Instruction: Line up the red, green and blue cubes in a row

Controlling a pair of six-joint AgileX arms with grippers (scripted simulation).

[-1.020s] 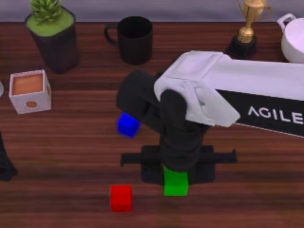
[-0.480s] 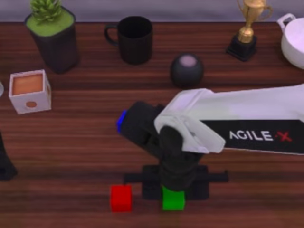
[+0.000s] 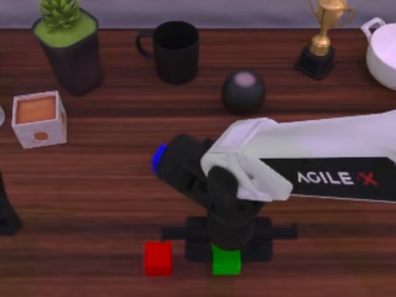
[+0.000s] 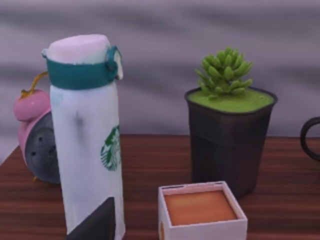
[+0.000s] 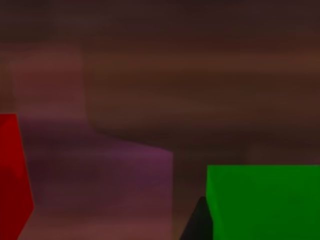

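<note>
Your right gripper [image 3: 226,250] hangs over the green cube [image 3: 226,261] just right of the red cube [image 3: 158,257], finger state impossible to tell, blue cube [image 3: 159,157] half hidden behind the arm.

A dark brown wood-grain surface [image 3: 93,185] with horizontal planks fills the top view. Beyond its far edge, the left wrist view shows a blurred grey-mauve backdrop [image 4: 165,40]. The light is soft and even, casting faint shadows.
</note>
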